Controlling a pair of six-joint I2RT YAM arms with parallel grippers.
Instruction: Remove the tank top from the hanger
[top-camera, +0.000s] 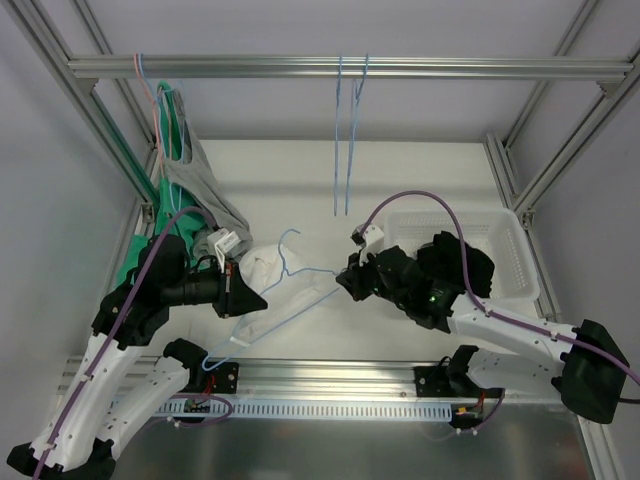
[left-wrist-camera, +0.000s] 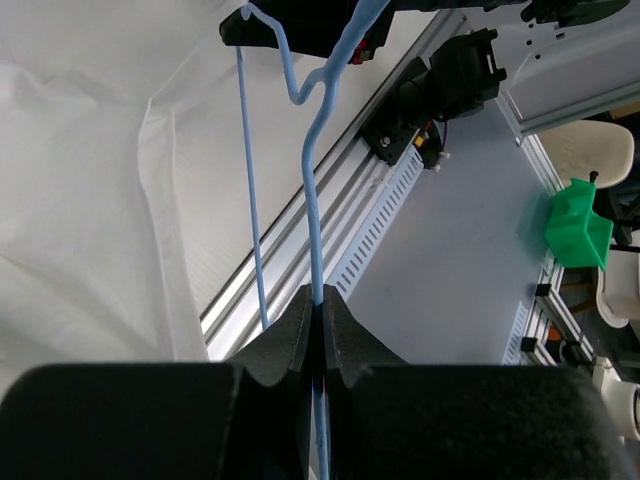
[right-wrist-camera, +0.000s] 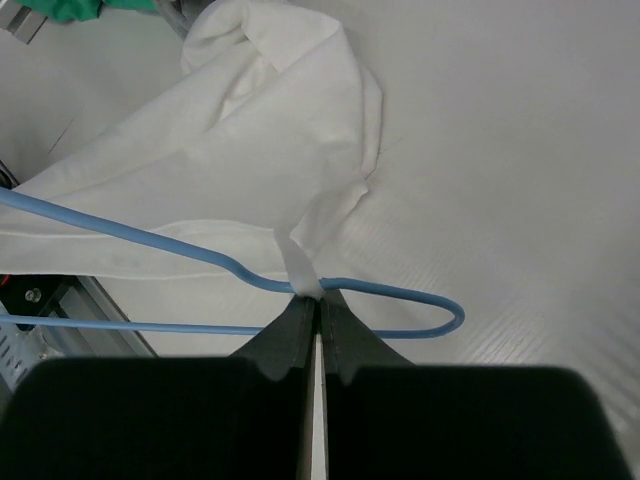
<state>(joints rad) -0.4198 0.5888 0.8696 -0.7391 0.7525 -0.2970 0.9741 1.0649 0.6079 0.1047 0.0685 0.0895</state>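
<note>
Right pincer (right-wrist-camera: 319, 299) tight on tank top (right-wrist-camera: 255, 140)

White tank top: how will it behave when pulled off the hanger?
Probably floppy: the tank top lies creased and bunched, so it should drape and trail. Likely light, since the fabric looks thin. The narrow strap pinched by the right gripper may stretch or snag on the bent hanger.

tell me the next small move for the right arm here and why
Probably slide the right gripper along the blue hanger toward its rounded end, drawing the strap off. That gripper is shut on the white tank top strap where it crosses the wire, and the left gripper is shut on the hanger, bracing it.
</note>
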